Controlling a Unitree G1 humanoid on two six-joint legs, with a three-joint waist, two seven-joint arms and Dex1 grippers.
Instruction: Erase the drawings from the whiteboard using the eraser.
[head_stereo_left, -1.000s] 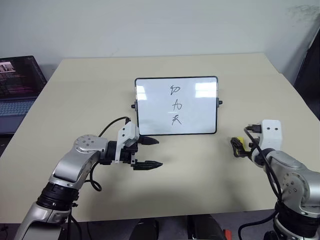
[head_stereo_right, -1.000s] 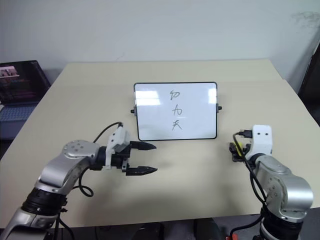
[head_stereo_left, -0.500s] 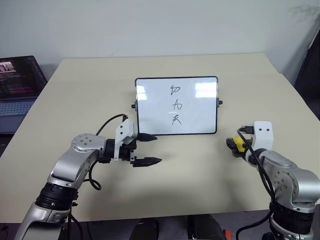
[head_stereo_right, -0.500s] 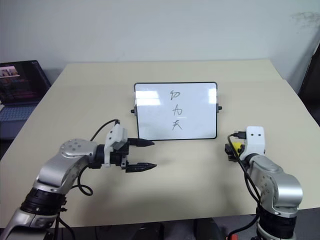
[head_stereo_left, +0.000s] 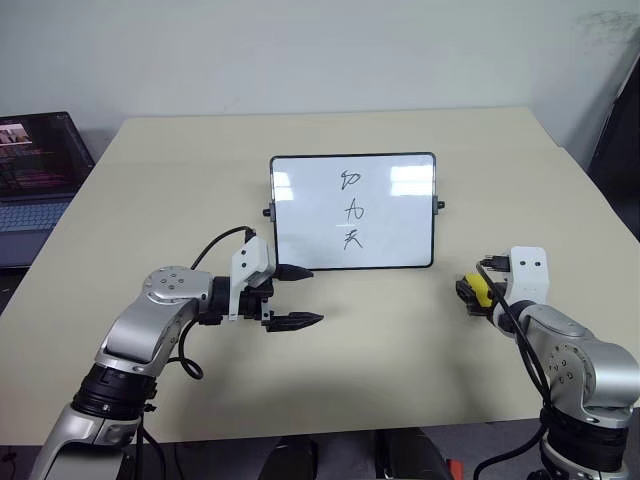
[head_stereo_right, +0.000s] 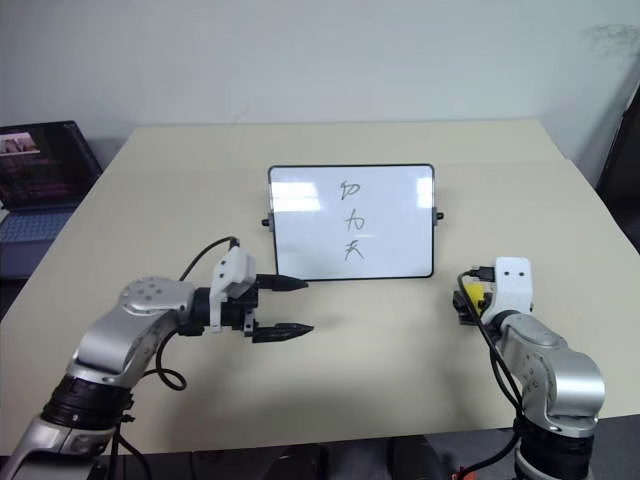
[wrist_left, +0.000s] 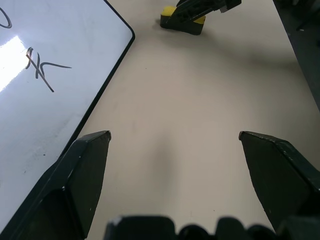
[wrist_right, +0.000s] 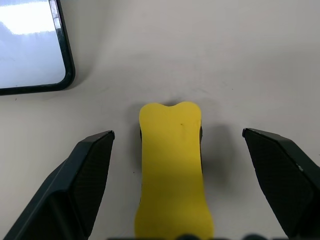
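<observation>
Whiteboard (head_stereo_right: 300, 225) mid-table, drawings (head_stereo_right: 351, 219) intact (three stacked); eraser (head_stereo_right: 472, 296) right of it.

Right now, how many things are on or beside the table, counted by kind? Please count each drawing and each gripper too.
Whiteboard: 1
Drawings: 3
Eraser: 1
Laptop: 1
Grippers: 2, left gripper and right gripper, both open
Total: 8
</observation>
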